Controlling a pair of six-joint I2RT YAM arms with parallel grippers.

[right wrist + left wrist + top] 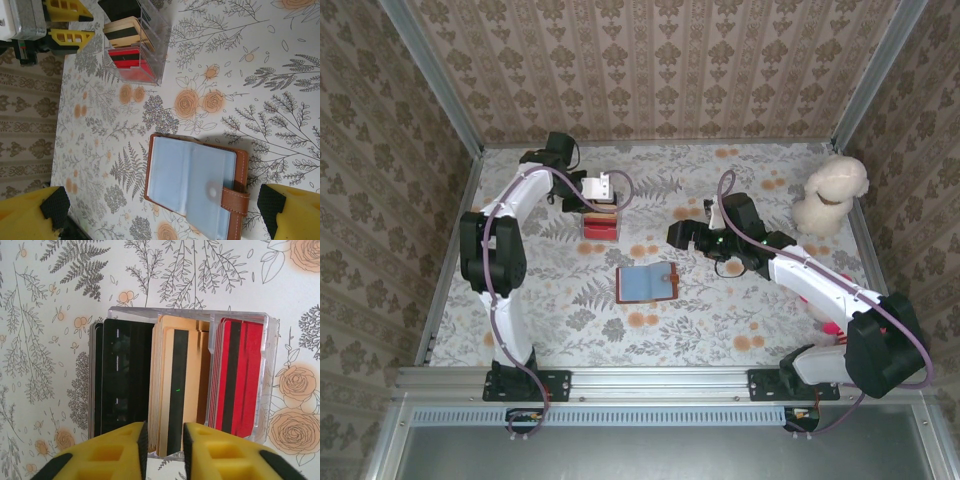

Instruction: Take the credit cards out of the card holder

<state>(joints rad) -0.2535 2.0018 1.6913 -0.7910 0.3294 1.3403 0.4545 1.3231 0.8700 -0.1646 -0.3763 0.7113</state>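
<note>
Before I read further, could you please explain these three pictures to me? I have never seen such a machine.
These are two robot arms, left and right, bolted to the near edge of a table. One picture looks down from above; the other two come from a camera on each wrist, so yellow fingers show. On the table lie an open brown card holder, a clear box with black cards, tan cards and red cards, and a plush toy. The left pincer hangs over the box, fingers slightly apart, gripping nothing I can see. The right pincer stands wide open above the card holder.
</note>
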